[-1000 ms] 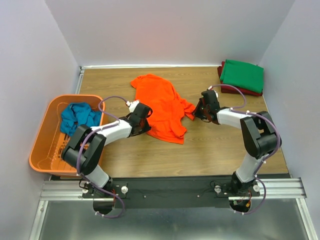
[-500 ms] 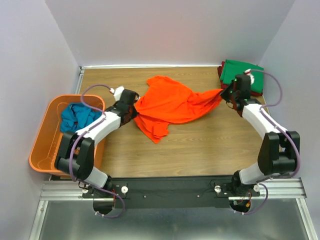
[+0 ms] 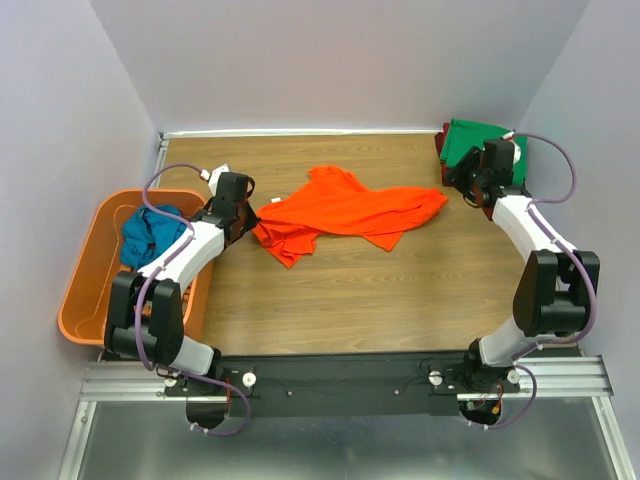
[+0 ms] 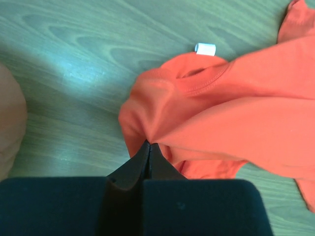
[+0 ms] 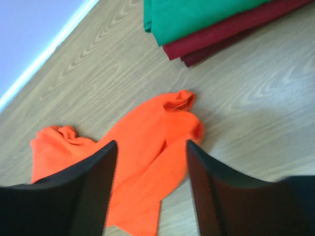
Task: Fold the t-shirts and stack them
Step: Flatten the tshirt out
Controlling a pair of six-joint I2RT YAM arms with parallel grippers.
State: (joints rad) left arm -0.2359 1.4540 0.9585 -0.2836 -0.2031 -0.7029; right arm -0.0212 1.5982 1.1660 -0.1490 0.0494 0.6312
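Top view, shirt: your orange shirt (image 3: 345,210) lies rumpled mid-counter, nearer the far edge.
Top view, basket: the basket (image 3: 75,290) at the left edge holds the teal shirt (image 3: 150,235).
Left wrist, claw: left claw (image 4: 149,147) is clenched on a fold beside the collar.
Right wrist, claw: right claw (image 5: 151,145) is spread and empty; green shirt (image 5: 197,14) sits on dark red shirt (image 5: 231,34) in the far right corner.
Risk: if you pull on that one hold, the cloth will likely bunch.

Bright orange t-shirt (image 3: 350,212), green t-shirt (image 3: 465,140)
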